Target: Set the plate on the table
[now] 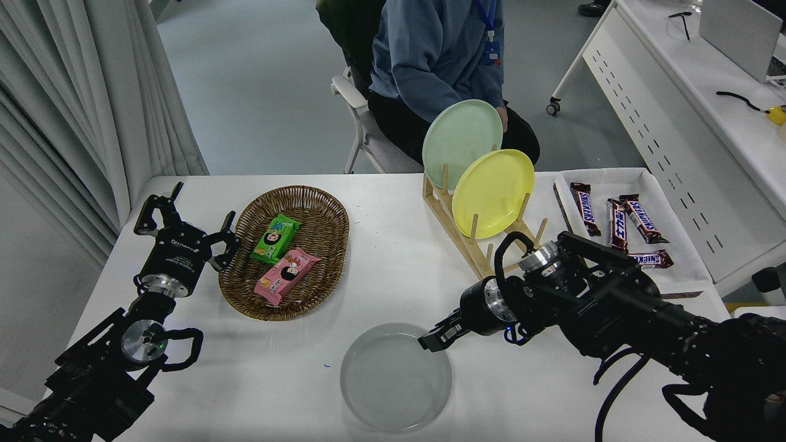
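The pale grey-white plate (393, 380) is low over or on the white table (393, 270), near its front edge at the middle. I cannot tell whether its underside touches the table. My right gripper (433, 339) comes in from the right and is shut on the plate's far right rim. My left gripper (184, 228) is parked at the left beside the basket, open and empty.
A wicker basket (319, 288) with a green and a pink snack pack sits left of centre. A wooden rack (457, 236) holds a mint-green plate (462, 142) and a yellow plate (492, 191). A white tray (669, 258) of chocolate bars is at the right. A person (436, 55) sits at the far side.
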{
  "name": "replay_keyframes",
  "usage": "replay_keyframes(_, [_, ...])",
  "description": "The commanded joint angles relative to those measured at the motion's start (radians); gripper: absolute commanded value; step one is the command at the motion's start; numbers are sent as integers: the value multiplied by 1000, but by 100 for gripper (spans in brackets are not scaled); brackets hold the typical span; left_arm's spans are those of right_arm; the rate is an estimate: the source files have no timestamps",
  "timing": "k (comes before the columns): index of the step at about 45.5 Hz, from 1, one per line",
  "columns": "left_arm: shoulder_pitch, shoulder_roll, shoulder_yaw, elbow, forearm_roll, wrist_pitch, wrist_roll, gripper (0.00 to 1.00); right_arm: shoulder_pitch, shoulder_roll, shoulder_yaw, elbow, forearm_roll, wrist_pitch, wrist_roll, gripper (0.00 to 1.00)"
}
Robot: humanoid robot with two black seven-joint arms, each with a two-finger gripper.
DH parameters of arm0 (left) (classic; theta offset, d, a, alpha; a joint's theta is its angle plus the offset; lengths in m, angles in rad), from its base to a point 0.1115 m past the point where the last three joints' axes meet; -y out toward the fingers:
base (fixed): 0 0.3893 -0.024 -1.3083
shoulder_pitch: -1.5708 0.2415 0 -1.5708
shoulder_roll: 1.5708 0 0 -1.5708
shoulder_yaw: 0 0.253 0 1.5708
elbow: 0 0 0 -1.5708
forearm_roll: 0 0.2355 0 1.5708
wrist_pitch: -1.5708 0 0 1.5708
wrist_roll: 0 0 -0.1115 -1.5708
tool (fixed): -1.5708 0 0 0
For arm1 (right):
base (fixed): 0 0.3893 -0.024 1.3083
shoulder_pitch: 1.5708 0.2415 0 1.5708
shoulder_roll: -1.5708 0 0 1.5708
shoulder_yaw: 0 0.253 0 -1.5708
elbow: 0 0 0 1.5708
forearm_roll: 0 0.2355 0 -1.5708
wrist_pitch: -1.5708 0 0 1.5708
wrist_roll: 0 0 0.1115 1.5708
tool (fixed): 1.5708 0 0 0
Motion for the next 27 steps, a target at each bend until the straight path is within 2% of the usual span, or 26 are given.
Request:
replay_keyframes(1, [0, 0, -1, -1, 0, 0, 0, 100, 23, -2, -5, 58, -3, 100, 0, 100])
replay_keyframes(12, [0, 0, -1, 1, 0, 0, 0, 100, 43, -28, -7, 190, -3, 203, -1, 100])
replay_keyframes(21, [0, 0, -1, -1, 0, 0, 0, 100, 46, -99, -37, 293, -53, 391, 0, 100])
replay_keyframes(27, [0, 0, 0, 1, 0, 0, 0, 100, 72, -148, -31, 344, -107, 448, 0, 100])
